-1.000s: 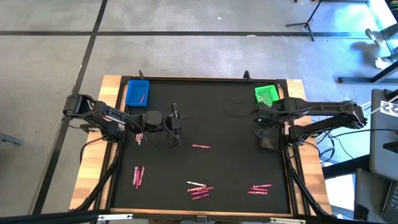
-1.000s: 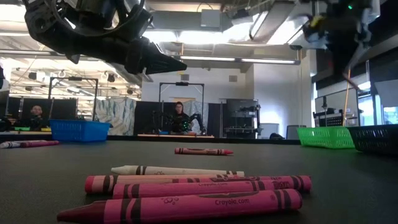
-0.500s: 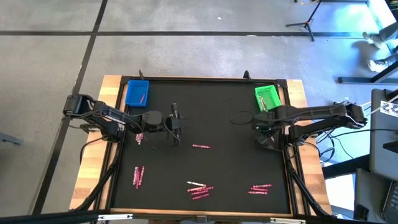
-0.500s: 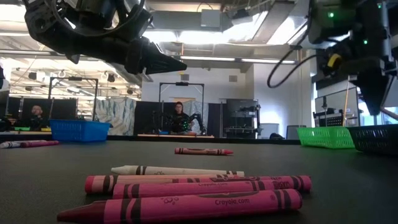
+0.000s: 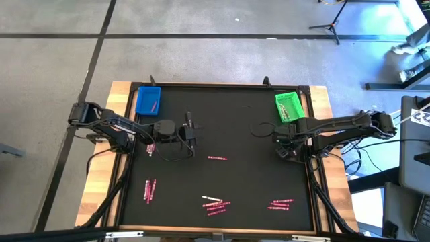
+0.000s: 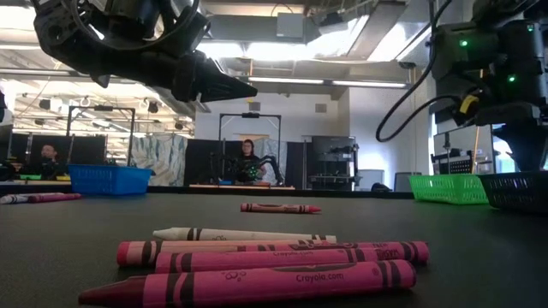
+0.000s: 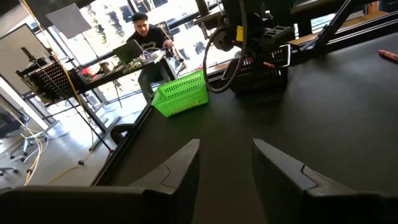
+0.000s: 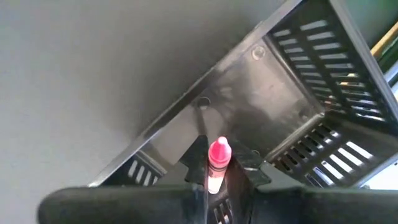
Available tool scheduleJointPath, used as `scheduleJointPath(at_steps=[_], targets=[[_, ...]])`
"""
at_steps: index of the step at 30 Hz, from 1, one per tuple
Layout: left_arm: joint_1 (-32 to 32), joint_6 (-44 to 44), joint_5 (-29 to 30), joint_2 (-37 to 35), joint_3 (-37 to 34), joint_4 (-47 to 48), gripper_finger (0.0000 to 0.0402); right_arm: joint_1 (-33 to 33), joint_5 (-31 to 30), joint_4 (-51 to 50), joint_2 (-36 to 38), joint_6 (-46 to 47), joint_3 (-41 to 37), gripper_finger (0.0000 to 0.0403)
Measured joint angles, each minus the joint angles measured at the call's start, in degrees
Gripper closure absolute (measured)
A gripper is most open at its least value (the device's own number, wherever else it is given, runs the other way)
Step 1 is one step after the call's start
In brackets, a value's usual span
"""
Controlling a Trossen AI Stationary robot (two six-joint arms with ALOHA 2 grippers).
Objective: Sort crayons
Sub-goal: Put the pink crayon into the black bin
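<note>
Pink-red crayons lie on the black mat: one alone (image 5: 216,158), and groups at the near left (image 5: 149,190), near middle (image 5: 215,204) and near right (image 5: 282,203); the near-middle group (image 6: 257,257) has a whitish one. My left gripper (image 5: 191,131) hangs open and empty above the mat's left middle. My right gripper (image 5: 285,144) is shut on a pink crayon (image 8: 218,163) over a black mesh tray (image 8: 249,106) at the right edge. My right gripper pinches the pink crayon between its two fingers (image 8: 239,174), which point down toward the black tray. The crayon lies across the fingers, its pointed tip (image 8: 219,148) sticking out on the wrist camera's side. The held end is hidden by the fingers. The crayon is clear of the tray.
A blue tray (image 5: 148,99) with a crayon in it stands at the far left and a green tray (image 5: 287,104) at the far right. The black tray (image 5: 293,154) is just nearer than the green one. A person sits at a desk beyond the table (image 6: 247,161).
My right gripper has gone down and toward the table's near edge, from beside the green tray to over the black tray, still shut on the crayon.
</note>
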State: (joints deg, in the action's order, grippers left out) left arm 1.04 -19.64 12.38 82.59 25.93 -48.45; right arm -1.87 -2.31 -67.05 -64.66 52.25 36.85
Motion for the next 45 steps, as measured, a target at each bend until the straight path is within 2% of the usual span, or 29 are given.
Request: scheduleJointPath(at_steps=[4,13,17,20,29,36,41,45], targets=[[0.0,0.0,0.0,0.02,0.0,0.0,0.0266,0.0,-0.03,-0.04,0.0,0.0,-0.01,0.0356],[0.0,0.0,0.0,0.02,0.0,0.0,0.0266,0.0,0.59,-0.66,-0.04,-1.53,1.15,0.0253],[0.0,0.0,0.0,0.02,0.0,0.0,0.0266,0.0,2.22,-2.22,-0.04,-1.56,5.16,0.0238],[0.0,0.01,0.0,0.02,0.0,0.0,0.0266,0.02,1.17,-0.89,-0.02,-2.76,8.5,0.0235],[0.0,0.13,-0.01,0.01,0.0,0.36,0.0266,0.07,-3.32,27.77,-1.34,-18.59,9.85,0.0235],[0.0,0.22,-1.75,0.02,-0.02,0.54,0.0266,0.07,-4.35,55.29,-6.09,-33.11,6.06,0.0235],[0.0,0.11,-5.98,0.01,-0.02,0.74,0.0266,0.07,-2.15,63.27,-11.81,-37.76,5.74,0.0235],[0.0,0.09,-6.1,0.01,-0.02,0.9,0.0266,0.5,0.26,69.76,-17.05,-39.59,5.72,0.0235]])
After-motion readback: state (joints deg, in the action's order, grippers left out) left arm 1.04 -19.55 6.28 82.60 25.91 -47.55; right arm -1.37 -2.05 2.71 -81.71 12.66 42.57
